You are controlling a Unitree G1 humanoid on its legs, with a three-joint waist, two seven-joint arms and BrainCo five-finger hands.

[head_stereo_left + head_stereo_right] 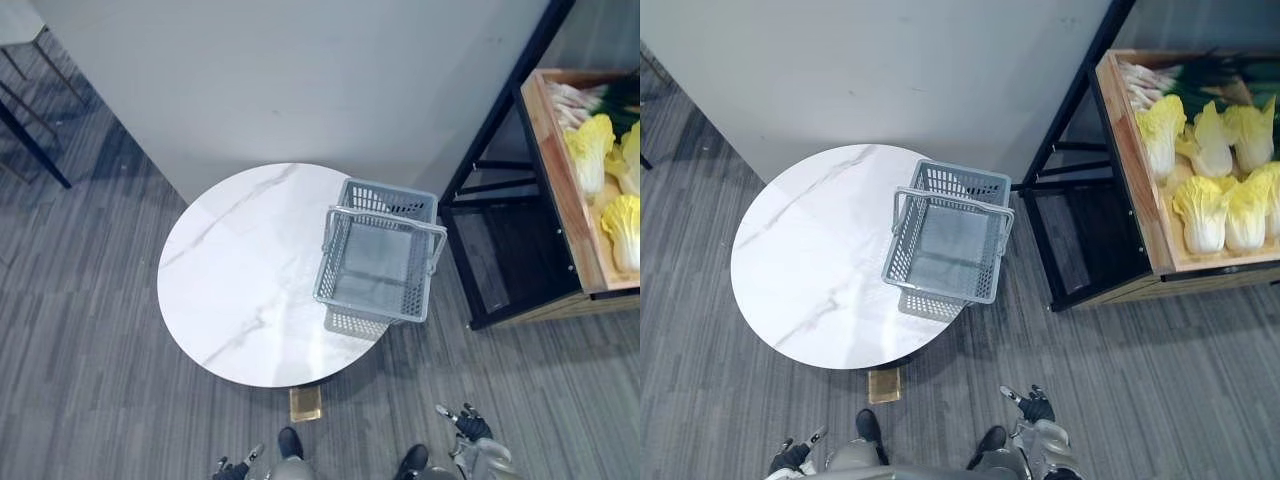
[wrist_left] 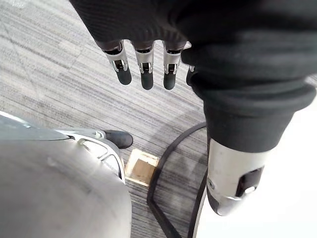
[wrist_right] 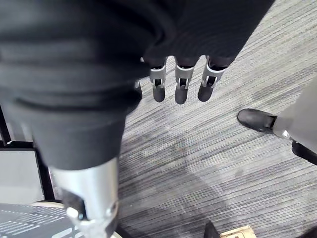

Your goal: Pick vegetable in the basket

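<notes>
The basket (image 1: pixel 932 303) sits on the table (image 1: pixel 810 270) at its right edge, nearest the cabbages (image 1: pixel 1200 215); left robot hand (image 2: pixel 143 69) and right robot hand (image 3: pixel 181 82) hang straight-fingered, empty

No readable text, label, brand, number or sign in any view. Basket (image 1: pixel 333 258) mesh: plain, unmarked. Table (image 1: pixel 230 290) top: marble veining only, no print. Wooden crate (image 1: pixel 1135 170) side rail: bare wood, no marking legible.
</notes>
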